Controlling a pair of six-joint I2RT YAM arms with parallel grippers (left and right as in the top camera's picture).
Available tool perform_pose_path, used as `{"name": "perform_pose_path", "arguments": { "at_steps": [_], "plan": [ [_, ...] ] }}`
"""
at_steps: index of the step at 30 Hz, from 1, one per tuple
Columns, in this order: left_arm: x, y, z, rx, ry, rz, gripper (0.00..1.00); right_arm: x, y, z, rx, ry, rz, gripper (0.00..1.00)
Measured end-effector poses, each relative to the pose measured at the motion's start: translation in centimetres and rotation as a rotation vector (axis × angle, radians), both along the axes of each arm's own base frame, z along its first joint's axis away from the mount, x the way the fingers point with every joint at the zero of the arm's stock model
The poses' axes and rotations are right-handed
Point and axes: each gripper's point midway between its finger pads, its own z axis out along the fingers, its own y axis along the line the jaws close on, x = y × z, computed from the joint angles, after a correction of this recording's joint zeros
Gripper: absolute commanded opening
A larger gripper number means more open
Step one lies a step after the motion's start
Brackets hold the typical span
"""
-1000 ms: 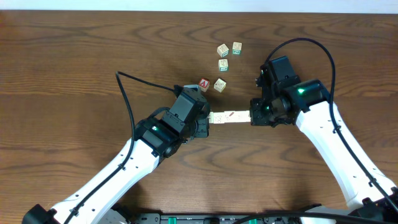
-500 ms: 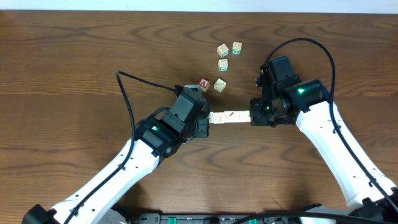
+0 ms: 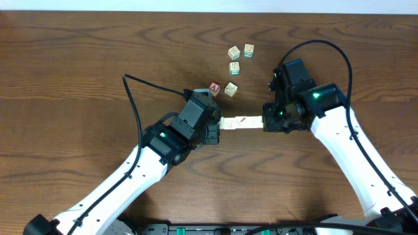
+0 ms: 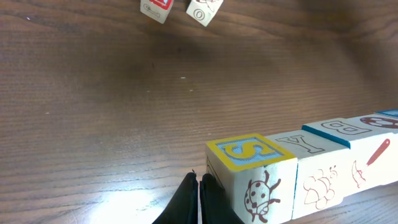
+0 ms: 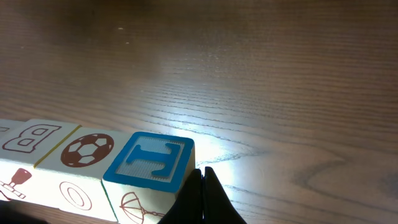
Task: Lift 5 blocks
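Several pale blocks (image 3: 241,121) form one straight row between my two grippers. The left gripper (image 3: 218,124) is shut, its closed tips (image 4: 199,182) pressing against the end block with the yellow-framed S (image 4: 250,155). At the other end, the right gripper (image 3: 264,121) is also shut, with its tips (image 5: 203,175) against the block with the blue T (image 5: 151,159). A reddish stroke (image 4: 378,152) marks one side face in the row. Whether the row rests on the table or hangs just above it, I cannot tell.
A cube with a red A face (image 3: 214,89) lies just behind the left gripper, a pale cube (image 3: 231,89) beside it. Three more cubes (image 3: 234,67) (image 3: 234,52) (image 3: 249,50) sit farther back. The left arm's black cable (image 3: 134,104) loops over the table.
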Motion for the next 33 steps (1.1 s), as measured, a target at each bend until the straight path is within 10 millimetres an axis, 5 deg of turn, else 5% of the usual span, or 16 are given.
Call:
{"name": "perform_pose_path", "arguments": {
  "at_steps": [33],
  "plan": [
    [0.28,0.42,0.41,0.031,-0.019,0.018,0.07,-0.16,0.36,0.05,0.022,0.01,-0.001,0.01]
  ]
}}
